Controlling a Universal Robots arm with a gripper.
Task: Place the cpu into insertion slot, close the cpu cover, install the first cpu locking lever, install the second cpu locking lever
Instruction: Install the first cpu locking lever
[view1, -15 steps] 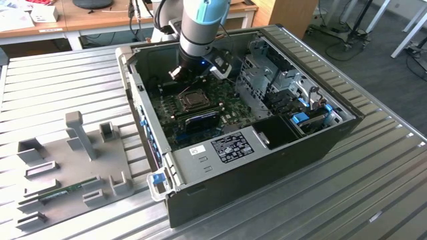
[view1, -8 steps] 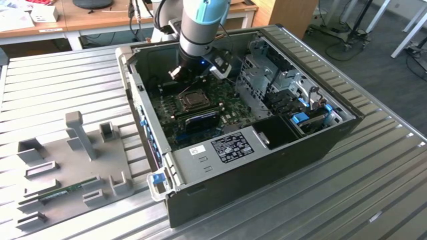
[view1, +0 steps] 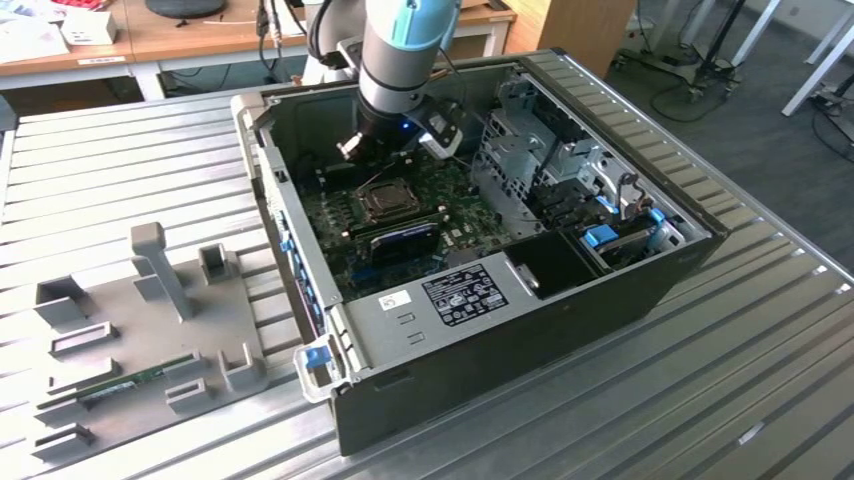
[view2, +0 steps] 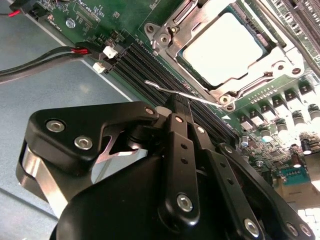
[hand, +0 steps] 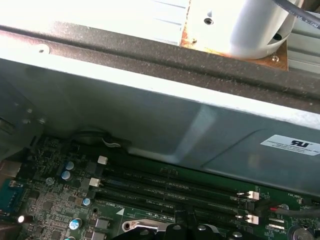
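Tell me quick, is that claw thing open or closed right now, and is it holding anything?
Gripper: closed, tips at the silver locking lever; whether it grips the lever cannot be told.

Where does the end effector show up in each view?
Exterior view: the end effector is inside the open computer case, beside the insertion slot.
Second wrist view: end effector in the foreground, at the silver lever.
First wrist view: end effector in front of the memory slots.
Shared landmark: the green motherboard.
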